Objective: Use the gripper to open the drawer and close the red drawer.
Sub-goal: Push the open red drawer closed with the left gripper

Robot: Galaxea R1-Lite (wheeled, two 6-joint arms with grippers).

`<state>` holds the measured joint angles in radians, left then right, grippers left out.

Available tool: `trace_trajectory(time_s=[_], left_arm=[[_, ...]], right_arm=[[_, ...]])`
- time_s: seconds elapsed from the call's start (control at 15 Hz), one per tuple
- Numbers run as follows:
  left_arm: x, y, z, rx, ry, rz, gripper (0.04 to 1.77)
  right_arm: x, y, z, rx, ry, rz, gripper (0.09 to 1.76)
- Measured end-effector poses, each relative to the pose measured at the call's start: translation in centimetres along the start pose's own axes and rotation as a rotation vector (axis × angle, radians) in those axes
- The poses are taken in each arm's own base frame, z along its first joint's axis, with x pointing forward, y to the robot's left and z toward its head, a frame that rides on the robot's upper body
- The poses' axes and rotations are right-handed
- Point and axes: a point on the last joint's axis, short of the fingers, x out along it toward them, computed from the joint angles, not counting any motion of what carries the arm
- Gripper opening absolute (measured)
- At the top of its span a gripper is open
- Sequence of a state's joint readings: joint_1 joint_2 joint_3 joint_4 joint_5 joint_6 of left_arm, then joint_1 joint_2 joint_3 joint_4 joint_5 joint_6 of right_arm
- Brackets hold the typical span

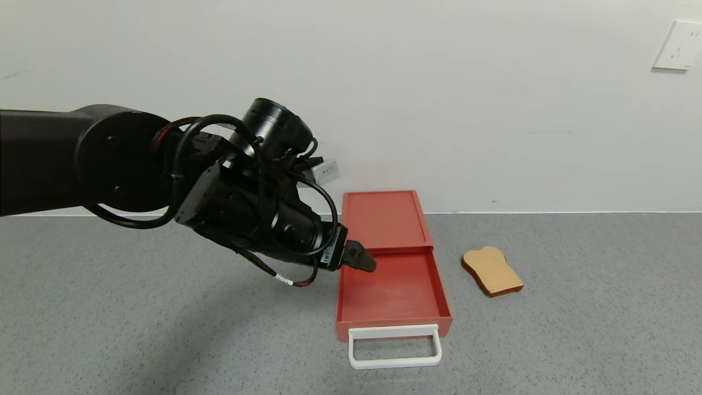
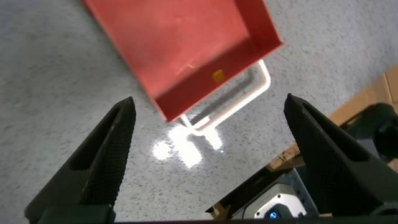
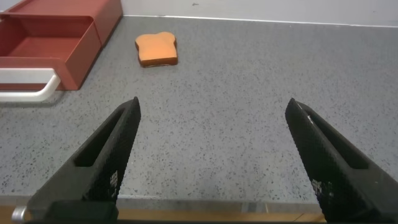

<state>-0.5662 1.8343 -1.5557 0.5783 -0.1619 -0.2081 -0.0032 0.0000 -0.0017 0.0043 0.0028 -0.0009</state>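
Your left gripper hangs over the near-left edge of the drawer, its tip well above the tray, and the left wrist view shows its jaws spread wide with nothing between them. The drawer is already pulled well out of its red case, so the tray lies ahead of and below the claw, with the white handle past the tray's front wall, further toward you than the claw now sits. Judging by its thin walls and small flat form, expect a light, stiff plastic box with smooth sides: it will likely slide on the grey table instead of closing if you push off-centre, and the case behind may skate toward the wall. The loop handle looks the surest place to take hold, or you could press squarely on the middle of the front wall just behind it. Keep the push straight along the tray's length so it does not jam. The toast lies well off to the claw's far side, clear of the path. Your right gripper is parked near the table edge, also wide apart and empty.
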Motion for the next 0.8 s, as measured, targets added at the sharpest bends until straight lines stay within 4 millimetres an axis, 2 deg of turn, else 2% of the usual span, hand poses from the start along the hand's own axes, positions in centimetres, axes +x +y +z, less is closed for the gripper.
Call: trace_trajectory(time_s=[0.33,0.8], left_arm=[[-1.7,1.6,0.1,-0.043,-0.049,0.059,1.72],[-2.9,2.7,0.0,-0.105,-0.074,0.088,1.72]], right_arm=[[0.0,0.0,0.0,0.000,0.000,0.000,1.71],[0.0,0.0,0.0,0.000,0.000,0.000,1.71]])
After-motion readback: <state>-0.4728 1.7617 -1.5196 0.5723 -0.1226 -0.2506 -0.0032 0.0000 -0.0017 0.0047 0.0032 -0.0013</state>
